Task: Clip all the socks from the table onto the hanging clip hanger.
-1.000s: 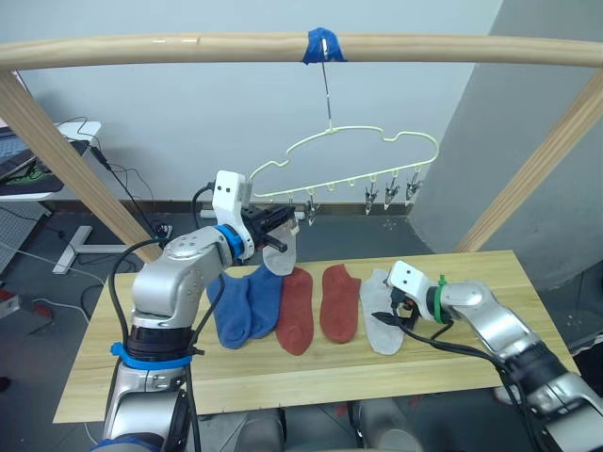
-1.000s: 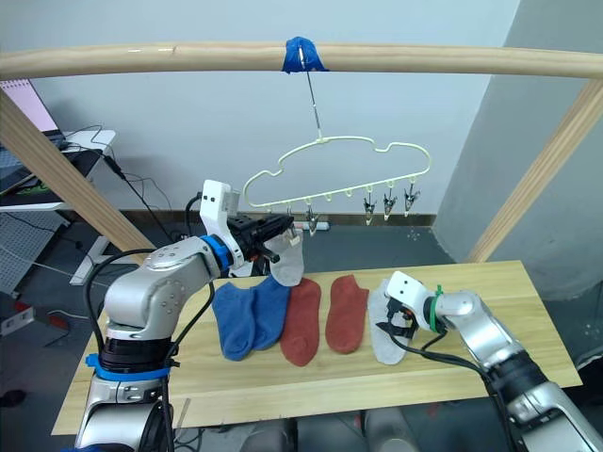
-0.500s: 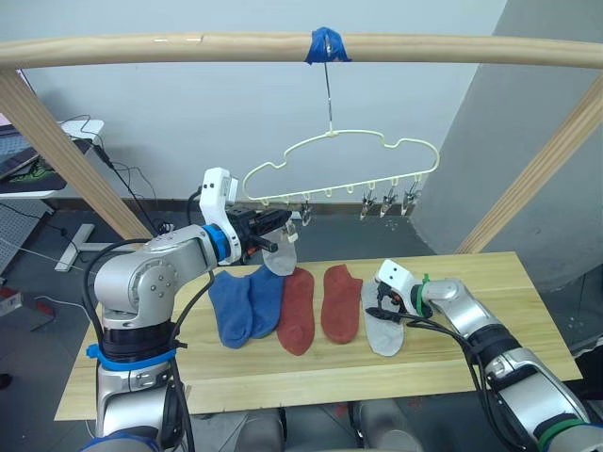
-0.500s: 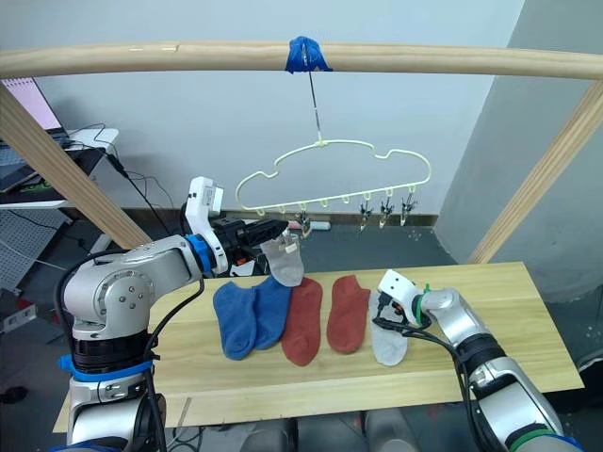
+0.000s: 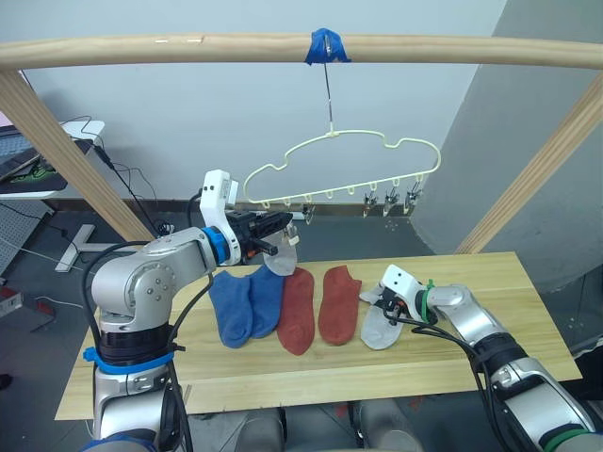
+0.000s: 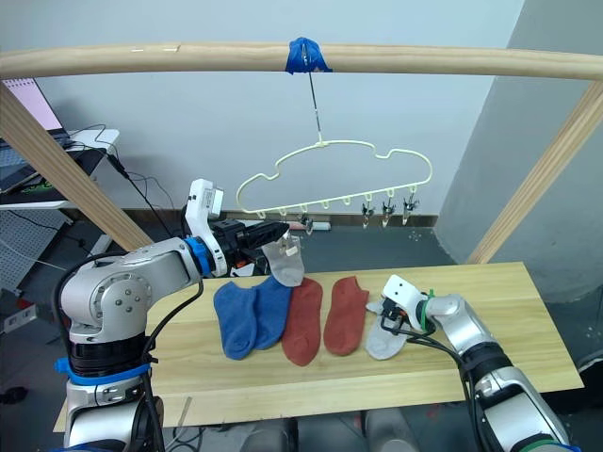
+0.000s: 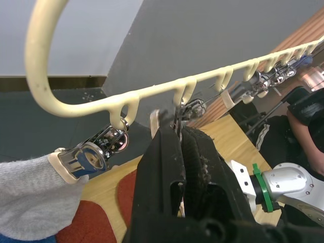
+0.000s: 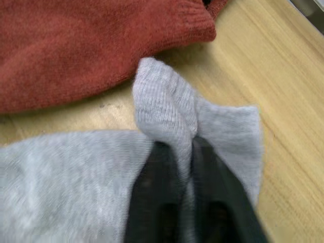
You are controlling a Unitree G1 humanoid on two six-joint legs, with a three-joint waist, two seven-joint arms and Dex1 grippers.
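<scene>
Five socks lie on the desk [image 5: 490, 348], one hangs clipped.
Two blue socks [image 5: 243, 303], two rust-red socks [image 5: 317, 306] and a grey sock [image 5: 375, 325] lie mid-desk. The right claw [image 8: 183, 152] pinches that grey sock's cuff, nearer the right edge. The left claw [image 7: 178, 132], fingers together, meets a clip on the clip hanger [image 5: 339, 169], beside the hanging grey sock [image 5: 285, 255].

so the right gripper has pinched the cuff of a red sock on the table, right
Not quite: the right gripper has pinched a fold of the light grey sock, not a red one. The right wrist view shows grey fabric bunched between its fingers, with the red sock lying beside it on the table.
</scene>
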